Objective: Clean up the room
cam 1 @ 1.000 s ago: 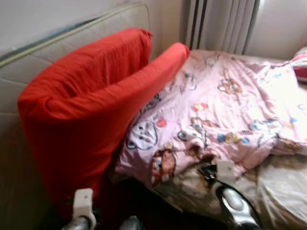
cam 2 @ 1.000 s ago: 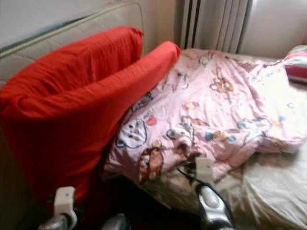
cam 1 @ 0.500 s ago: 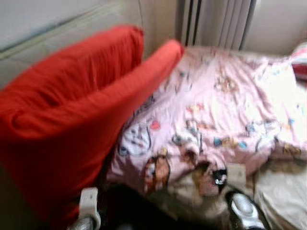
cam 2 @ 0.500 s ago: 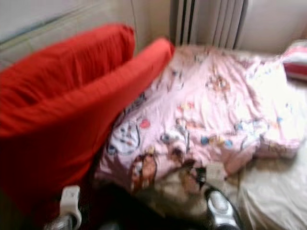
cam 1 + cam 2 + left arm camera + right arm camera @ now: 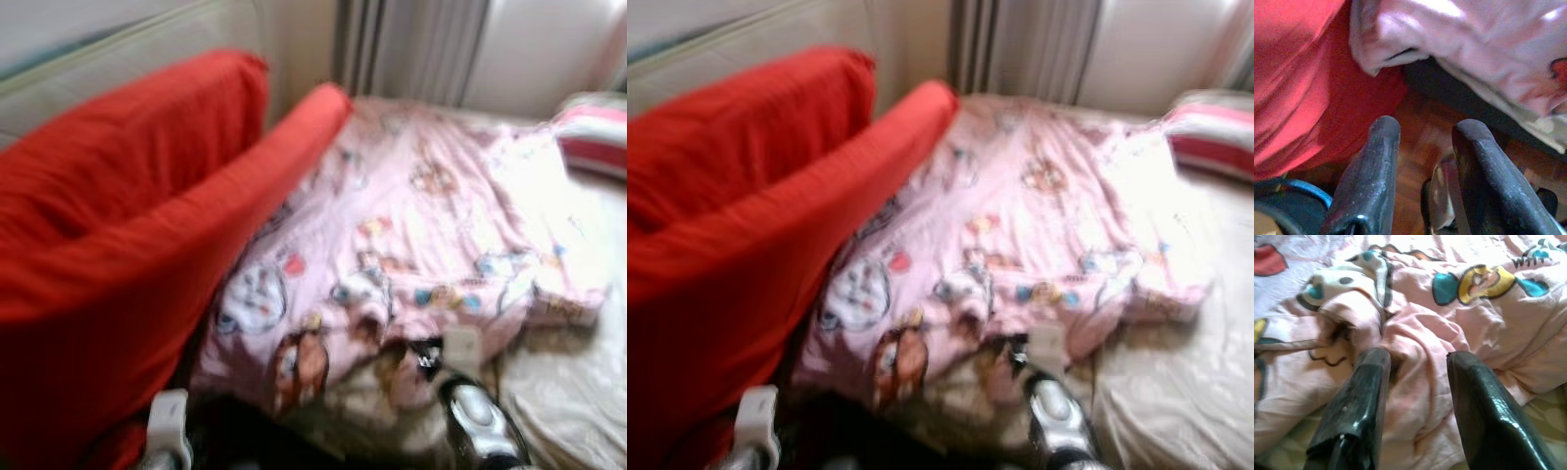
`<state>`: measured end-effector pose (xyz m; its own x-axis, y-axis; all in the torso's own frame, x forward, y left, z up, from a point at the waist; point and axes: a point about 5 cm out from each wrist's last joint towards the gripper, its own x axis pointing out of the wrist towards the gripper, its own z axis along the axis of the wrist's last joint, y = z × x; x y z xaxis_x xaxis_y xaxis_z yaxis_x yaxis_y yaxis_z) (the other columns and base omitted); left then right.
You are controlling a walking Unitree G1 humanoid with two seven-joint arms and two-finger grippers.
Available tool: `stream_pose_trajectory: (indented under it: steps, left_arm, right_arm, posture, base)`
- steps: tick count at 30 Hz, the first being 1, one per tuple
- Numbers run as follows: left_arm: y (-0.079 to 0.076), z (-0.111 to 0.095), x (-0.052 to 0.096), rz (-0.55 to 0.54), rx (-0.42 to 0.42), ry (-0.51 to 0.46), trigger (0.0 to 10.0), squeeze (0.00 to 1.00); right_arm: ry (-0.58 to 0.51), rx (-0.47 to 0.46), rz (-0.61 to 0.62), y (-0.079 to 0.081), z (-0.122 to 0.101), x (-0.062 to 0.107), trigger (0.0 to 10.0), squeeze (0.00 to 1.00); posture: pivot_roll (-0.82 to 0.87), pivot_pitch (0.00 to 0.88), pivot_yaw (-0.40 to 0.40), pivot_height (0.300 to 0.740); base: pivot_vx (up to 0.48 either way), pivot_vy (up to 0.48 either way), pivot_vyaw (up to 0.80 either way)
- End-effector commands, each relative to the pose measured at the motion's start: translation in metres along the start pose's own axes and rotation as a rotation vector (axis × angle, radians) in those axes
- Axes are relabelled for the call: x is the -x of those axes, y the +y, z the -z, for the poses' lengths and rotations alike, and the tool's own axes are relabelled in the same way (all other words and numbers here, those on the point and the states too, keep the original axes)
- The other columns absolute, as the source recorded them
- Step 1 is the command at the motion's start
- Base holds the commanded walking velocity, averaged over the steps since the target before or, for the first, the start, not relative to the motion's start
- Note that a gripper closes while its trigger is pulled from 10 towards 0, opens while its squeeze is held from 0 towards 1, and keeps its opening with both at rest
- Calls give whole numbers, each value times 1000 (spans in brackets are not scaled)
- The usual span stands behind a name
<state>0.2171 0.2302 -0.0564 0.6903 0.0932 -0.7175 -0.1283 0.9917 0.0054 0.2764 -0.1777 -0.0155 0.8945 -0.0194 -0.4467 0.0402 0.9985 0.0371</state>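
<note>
**Right gripper at the blanket's rumpled edge**

We see our right gripper (image 5: 1415, 367) at the near edge of the pink cartoon-print blanket (image 5: 441, 225); its two black fingers (image 5: 1359, 396) stand apart, with a raised fold of the pink cloth lying between them; whether the tips actually press the fold we cannot tell, and they do not look closed on it. Ahead of this gripper the blanket spreads over the bed; just under its wrist lies the pale bedsheet (image 5: 568, 392); well beyond it, to its right, a red-and-white striped pillow (image 5: 593, 137) rests near the wall.

Our left gripper (image 5: 1422, 147) hangs low beside the bed, its fingers parted and holding nothing; below them is a wooden floor (image 5: 1415, 147); just beside them, on the outer side, hangs the red quilt (image 5: 127, 245), and ahead of them the pink blanket's corner droops over the dark bed edge. The red quilt stands bunched against the padded headboard (image 5: 137, 54), its lower edge touching the blanket; grey curtains (image 5: 411, 49) hang behind the bed. The head views are blurred.
</note>
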Motion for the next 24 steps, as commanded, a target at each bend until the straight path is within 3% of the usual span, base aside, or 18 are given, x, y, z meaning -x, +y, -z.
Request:
stream_pose_trajectory:
  steps: [1,8,19,20,21,24]
  left_arm:
    - [-4,2,0,13,-15,8,10000,0]
    - [-3,3,0,14,-21,6,10000,0]
    - [1,14,4,27,-66,15,10000,0]
    - [1,15,5,26,-67,16,10000,0]
    - [2,17,5,25,-66,15,10000,0]
    - [2,21,7,25,-64,14,10000,0]
  right_arm:
    - [-5,5,17,-8,-1,1,10000,0]
    - [-13,16,0,-4,-2,0,10000,0]
    - [18,7,-58,-1,8,4,10000,0]
    - [19,8,-65,-1,9,5,10000,651]
    - [24,10,-76,1,10,5,10000,1000]
    - [32,12,-95,2,13,6,10000,1000]
  posture:
    - [14,0,11,639]
    - [9,0,21,639]
    - [-1,117,25,639]
    - [4,127,22,639]
    - [7,133,20,639]
    - [11,149,16,639]
  base:
    - [255,0,0]
    - [262,0,0]
    - [44,0,0]
    - [0,0,0]
    - [0,0,0]
    - [0,0,0]
